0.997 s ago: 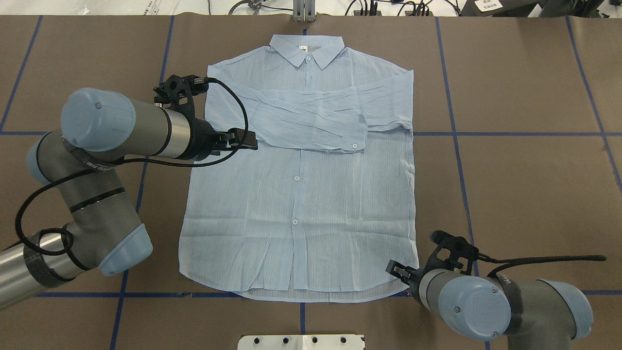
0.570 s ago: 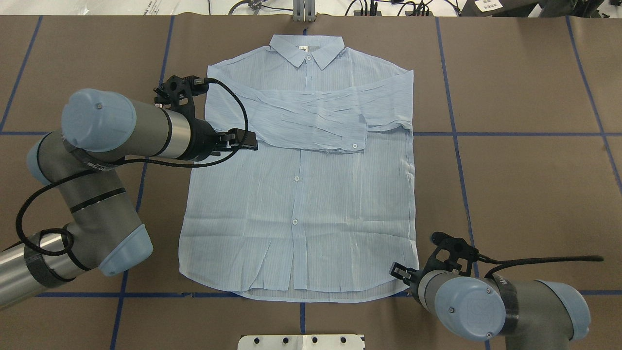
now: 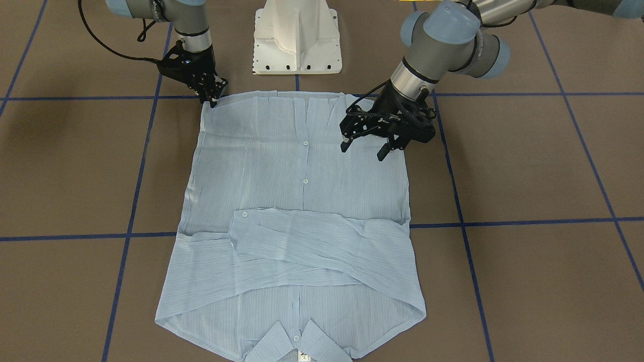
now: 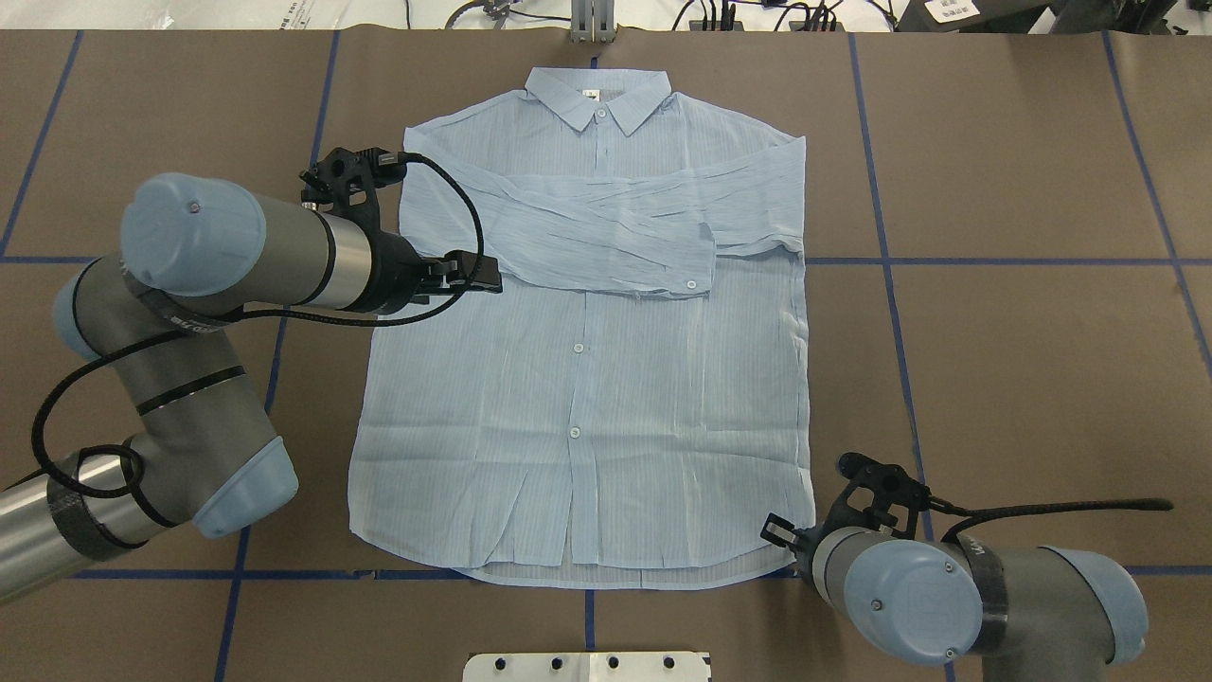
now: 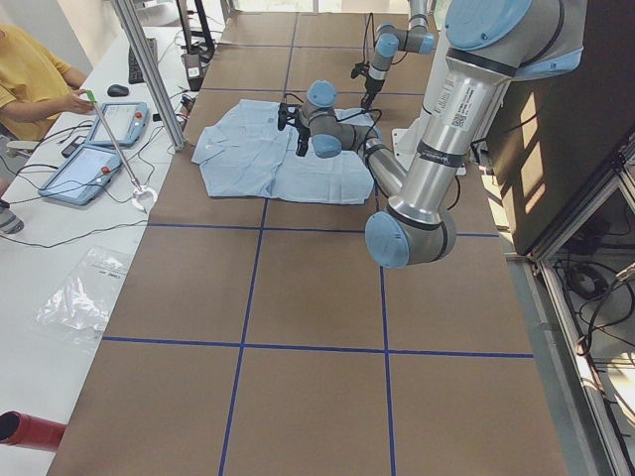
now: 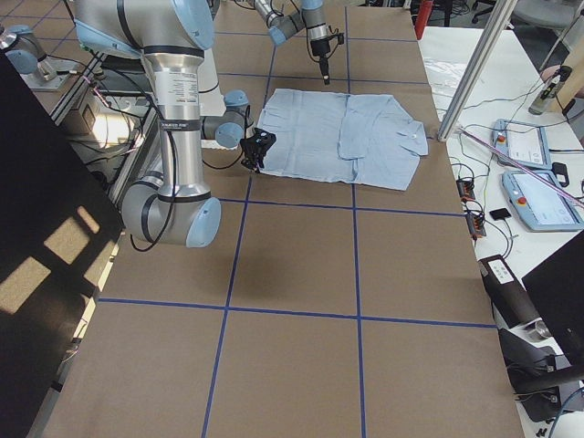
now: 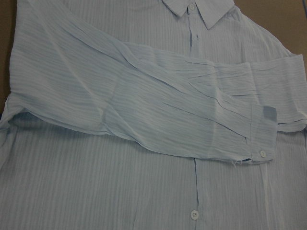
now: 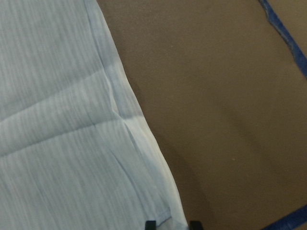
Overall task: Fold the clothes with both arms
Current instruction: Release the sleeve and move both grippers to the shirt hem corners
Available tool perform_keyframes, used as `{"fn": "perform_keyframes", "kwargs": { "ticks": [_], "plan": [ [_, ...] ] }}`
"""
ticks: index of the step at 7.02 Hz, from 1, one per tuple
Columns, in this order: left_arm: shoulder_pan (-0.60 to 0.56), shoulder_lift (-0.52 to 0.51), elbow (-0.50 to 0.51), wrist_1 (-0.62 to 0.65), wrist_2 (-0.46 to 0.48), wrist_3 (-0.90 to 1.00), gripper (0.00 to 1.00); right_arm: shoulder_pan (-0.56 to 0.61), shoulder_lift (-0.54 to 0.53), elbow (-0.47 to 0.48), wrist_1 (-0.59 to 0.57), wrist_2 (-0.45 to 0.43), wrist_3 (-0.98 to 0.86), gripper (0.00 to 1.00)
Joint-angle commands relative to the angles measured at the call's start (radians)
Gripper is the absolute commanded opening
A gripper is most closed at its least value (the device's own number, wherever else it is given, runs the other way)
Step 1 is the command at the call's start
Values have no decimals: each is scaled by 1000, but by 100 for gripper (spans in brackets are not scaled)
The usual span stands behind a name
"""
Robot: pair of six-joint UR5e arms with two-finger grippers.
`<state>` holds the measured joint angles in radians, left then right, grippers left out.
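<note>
The thin pale-blue striped button-up shirt (image 4: 587,379) lies flat on the brown grid-taped table (image 4: 1023,379), its sleeves (image 4: 606,232) crossed over the chest. Its side edge is just under the left black two-finger gripper (image 3: 362,150), which hovers with its jaws spread wide. Its hem corner sits between the narrowly parted fingers (image 8: 151,224) of the right black two-finger gripper (image 3: 214,99).

Closing the black two-finger right gripper (image 4: 776,531) on the robot's side of the brown table (image 4: 1042,379), beside the near hem corner of the thin pale-blue striped button-up shirt (image 4: 578,407). Keeping the light-blue joint cap (image 4: 914,606) of the silver-and-grey right arm (image 4: 1032,592) nearly still in the overhead view.
</note>
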<state>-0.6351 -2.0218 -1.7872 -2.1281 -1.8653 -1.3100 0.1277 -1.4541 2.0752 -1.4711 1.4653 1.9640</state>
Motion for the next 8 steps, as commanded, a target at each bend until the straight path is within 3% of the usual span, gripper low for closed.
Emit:
{"fn": "perform_keyframes", "kwargs": {
  "ticks": [1,2,4,6,8],
  "plan": [
    [0,0,-1,0,0,-3,99,4,-3,6,0,4,-1,0],
    [-2,24,-20,2,0,-56,99,4,1,9,0,4,-1,0],
    [30,177,-110,8,24,-142,99,9,-12,42,-3,7,-2,0],
    [185,358,-222,57,165,-242,99,7,-9,40,-3,7,-2,0],
    [338,388,-244,114,256,-371,94,6,-6,40,0,7,-2,0]
  ]
}}
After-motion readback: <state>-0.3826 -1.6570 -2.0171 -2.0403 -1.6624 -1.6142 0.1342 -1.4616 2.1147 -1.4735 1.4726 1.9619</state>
